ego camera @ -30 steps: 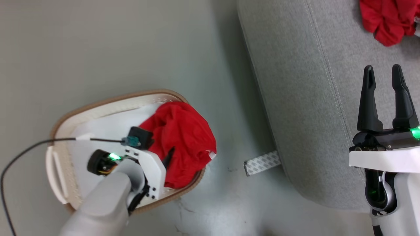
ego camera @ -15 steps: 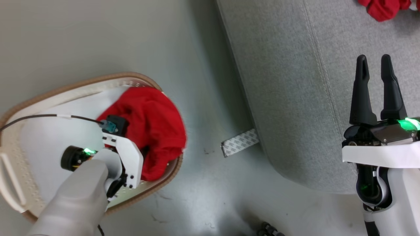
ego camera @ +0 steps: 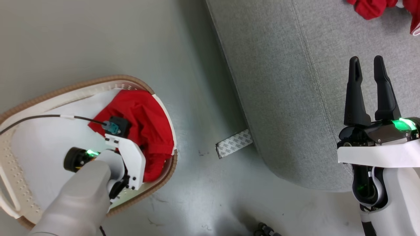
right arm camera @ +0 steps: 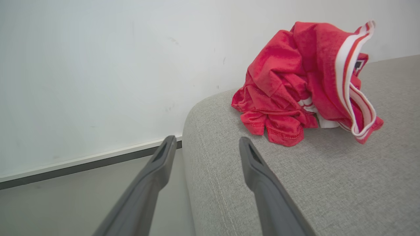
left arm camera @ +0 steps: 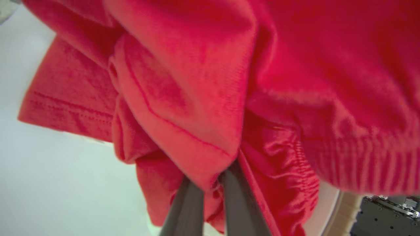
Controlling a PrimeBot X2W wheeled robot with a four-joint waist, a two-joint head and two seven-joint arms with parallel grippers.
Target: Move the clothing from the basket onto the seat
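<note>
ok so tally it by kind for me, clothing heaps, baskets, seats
red clothing heaps: 2
basket: 1
seat: 1
total: 4

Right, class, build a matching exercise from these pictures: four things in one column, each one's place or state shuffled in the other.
Things: 1 left gripper; 2 right gripper; 3 striped garment; 4 basket.
States: A on the floor beside the seat; B open, holding nothing; C shut on red fabric; D lying on the seat.
Pairs: 1-C; 2-B; 3-D; 4-A.
</note>
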